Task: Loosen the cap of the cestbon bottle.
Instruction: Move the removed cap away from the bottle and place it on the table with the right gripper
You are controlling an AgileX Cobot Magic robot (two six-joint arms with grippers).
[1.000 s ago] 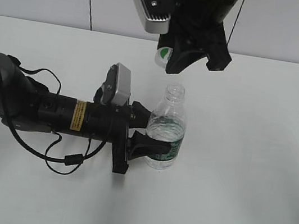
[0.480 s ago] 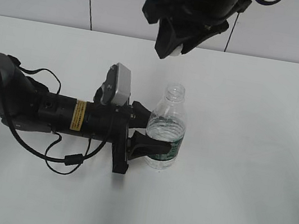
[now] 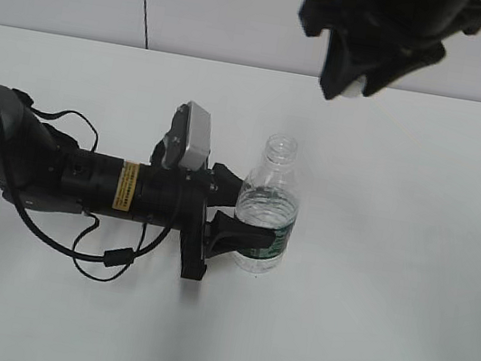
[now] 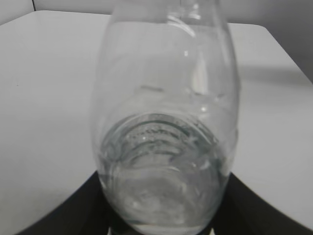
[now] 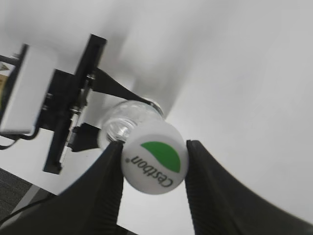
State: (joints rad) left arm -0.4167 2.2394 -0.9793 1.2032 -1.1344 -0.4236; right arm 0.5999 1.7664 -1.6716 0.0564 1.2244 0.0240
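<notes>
The cestbon bottle (image 3: 267, 210) stood upright mid-table, uncapped, its lower body clamped in the left gripper (image 3: 227, 220). The right gripper (image 5: 154, 164), raised at the far right, pinched the cap (image 5: 155, 157) by its rim. The thin bottle probably dents and the light cap probably slips, so modest pressure suited both.

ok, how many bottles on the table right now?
1. The cestbon bottle stands upright mid-table, clamped by the left gripper, neck open. Its cap is off, held in the right gripper above. None else visible.
</notes>
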